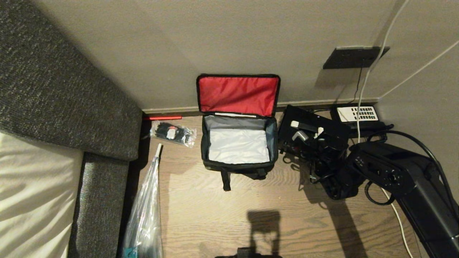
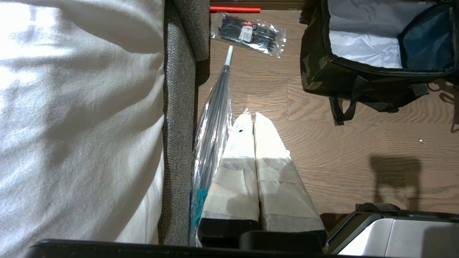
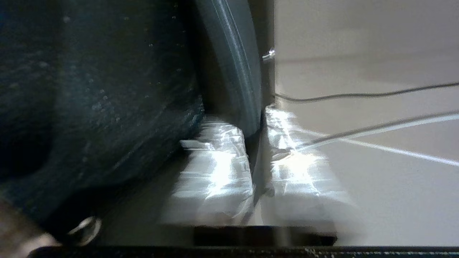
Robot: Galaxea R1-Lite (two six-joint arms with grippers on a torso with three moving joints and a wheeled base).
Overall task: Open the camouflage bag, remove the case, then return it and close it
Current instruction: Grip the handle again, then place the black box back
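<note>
We see the camouflage bag [image 1: 238, 143] sitting open on the floor [image 1: 287, 222] by the wall, its red lid up and its silvery inside bare. The black case [image 1: 312, 134] lies just right of the bag, and our right gripper [image 3: 256, 139] is closing on its thin edge there. Our left gripper [image 2: 254, 122] hangs low near the sofa [image 2: 179, 125], its fingers pressed together with nothing between them.

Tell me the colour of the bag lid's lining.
Red, clearest in the head view: the camouflage bag stands open, lid lining upright.
</note>
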